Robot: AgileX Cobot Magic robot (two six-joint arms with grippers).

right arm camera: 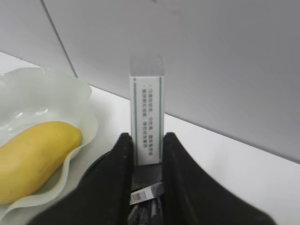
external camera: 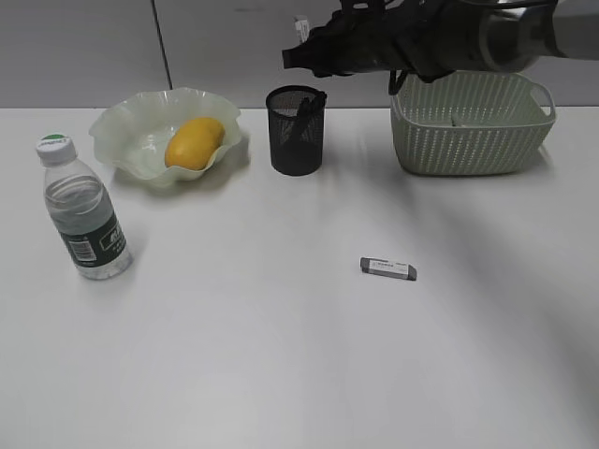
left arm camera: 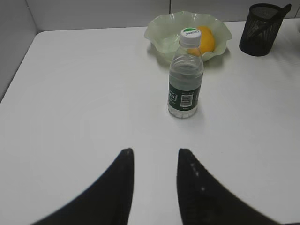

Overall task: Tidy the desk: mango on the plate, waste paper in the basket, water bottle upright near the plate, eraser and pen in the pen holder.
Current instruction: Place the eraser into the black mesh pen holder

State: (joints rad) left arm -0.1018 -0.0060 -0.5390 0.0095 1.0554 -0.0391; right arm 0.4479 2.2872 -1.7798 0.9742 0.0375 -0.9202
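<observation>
The right end effector (right arm camera: pixel 144 154) is clamped on a small white eraser (right arm camera: pixel 147 124), held upright so its long axis runs straight up from between the two dark fingers (right arm camera: pixel 121 159). Its sleeve carries green side stripes and rows of tiny print that cannot be read. Directly below the end effector is the black mesh pen holder (external camera: pixel 297 129), where a dark pen (external camera: pixel 309 112) leans inside with a small barcode tag showing. To the left of it, the yellow mango (right arm camera: pixel 35 157) lies in the wavy pale green plate (external camera: pixel 131 131), its long axis slanting up toward the end effector. On the other side of this arm sits the pale green woven basket (external camera: pixel 473 140), with something small and pale inside that I cannot make out.

The left end effector (left arm camera: pixel 154 164) hangs high over the white surface (external camera: pixel 281 355), fingers parted with nothing between them. Straight ahead of it the water bottle (left arm camera: pixel 185 77) stands upright, white cap with a green top, its dark green label bearing a barcode and small white lettering too blurred to read. Beyond the bottle sit the plate and mango.

A second grey-and-white eraser (external camera: pixel 388 269) lies flat on the open surface, well apart from both end effectors, long axis running left to right.
</observation>
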